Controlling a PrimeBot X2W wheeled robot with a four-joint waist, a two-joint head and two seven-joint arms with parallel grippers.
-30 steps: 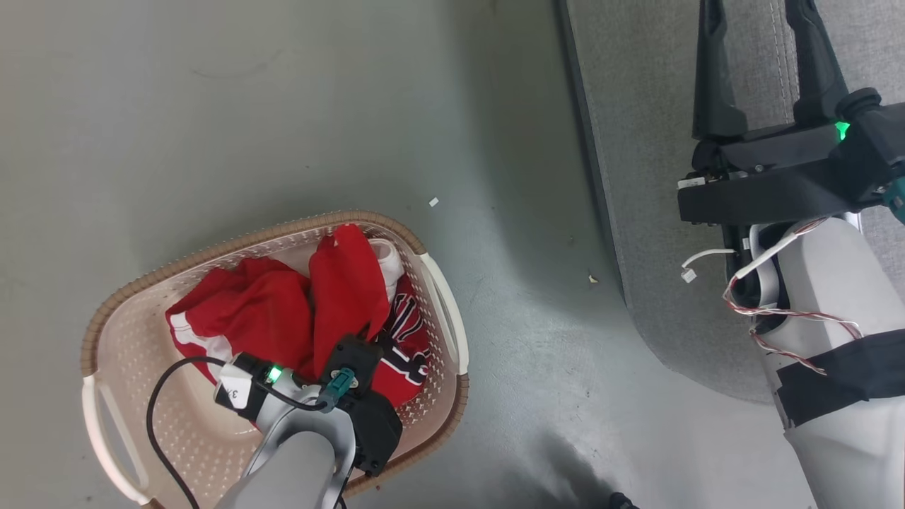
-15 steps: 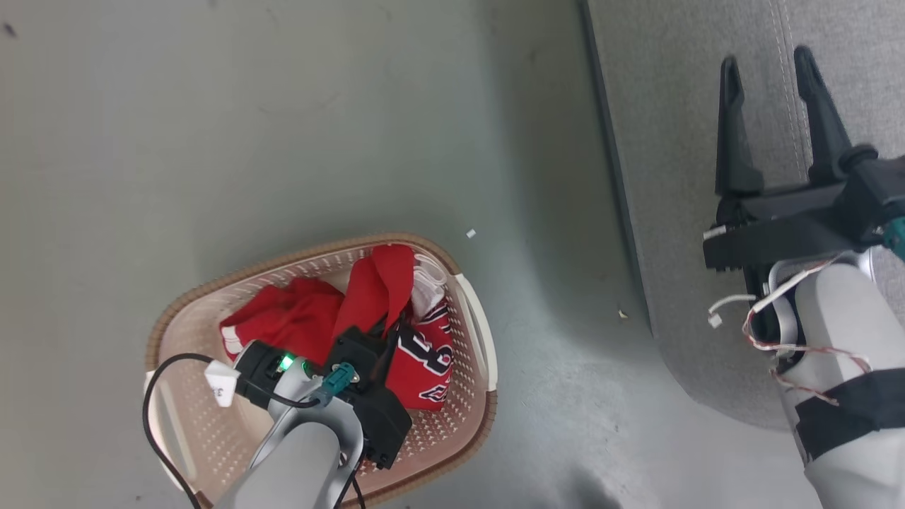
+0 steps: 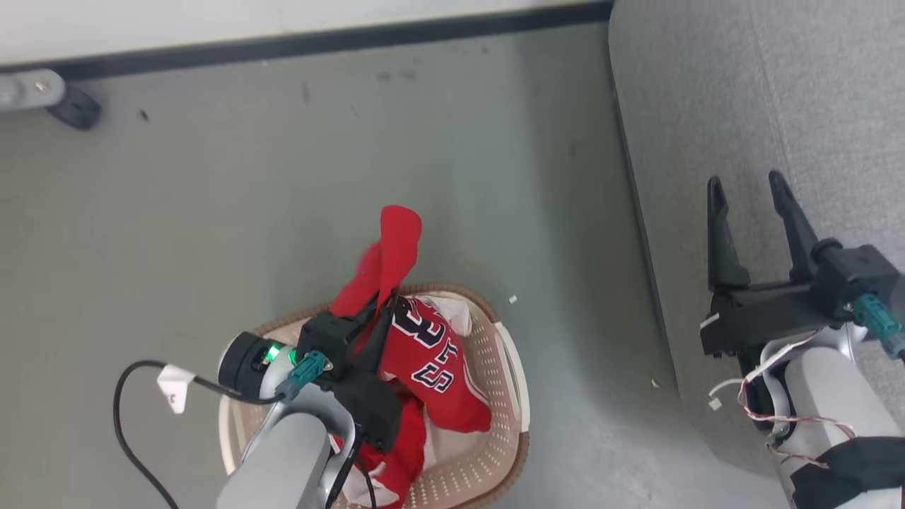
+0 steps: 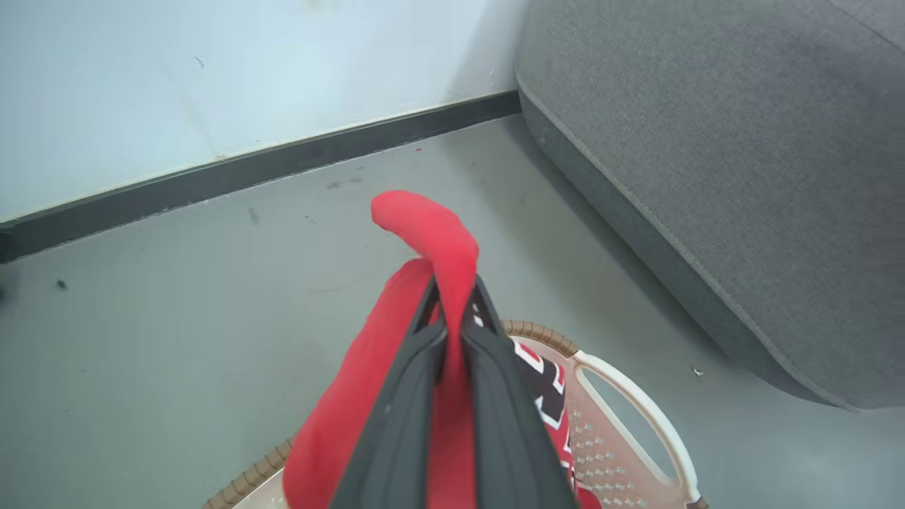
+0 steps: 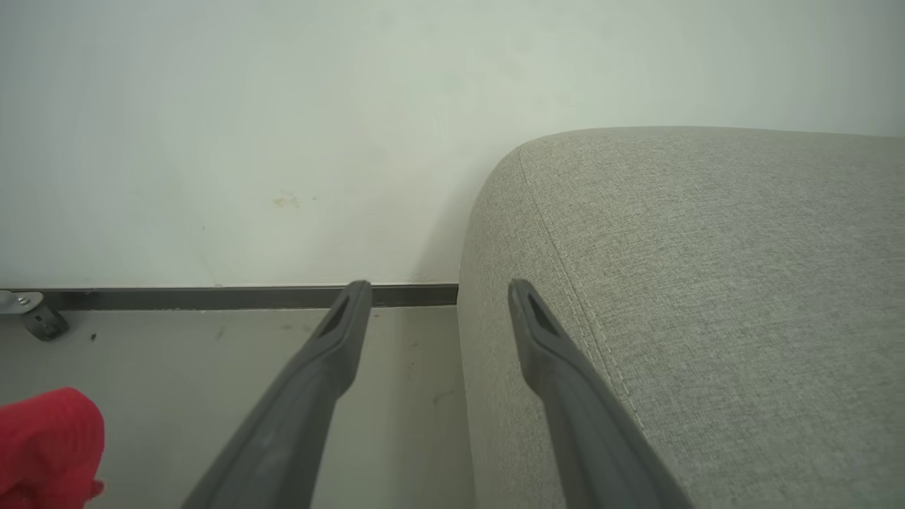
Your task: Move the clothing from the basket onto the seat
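Note:
My left gripper (image 3: pixel 385 297) is shut on a fold of the red clothing (image 3: pixel 431 353), which hangs from the fingers over the cream basket (image 3: pixel 512 375) on the floor. A red flap (image 3: pixel 399 237) sticks up past the fingertips, and black numerals show on the draped part. In the left wrist view the two dark fingers (image 4: pixel 403 396) pinch the red clothing (image 4: pixel 431 240), with the basket's rim and white handle (image 4: pixel 636 410) below. The grey seat (image 3: pixel 707 106) lies to the right. My right gripper (image 3: pixel 746 184) hangs open over the seat's edge, nothing between its fingers (image 5: pixel 332 346).
A white wall with a dark baseboard (image 3: pixel 318 39) runs along the far side. A metal bracket with a black foot (image 3: pixel 49 95) sits at the far left by the wall. Grey floor (image 3: pixel 565 233) separates the basket from the seat (image 4: pixel 707 177).
The camera has shifted, bringing the wall into view. My left gripper has risen, pulling the red clothing up out of the basket. The right gripper stays open.

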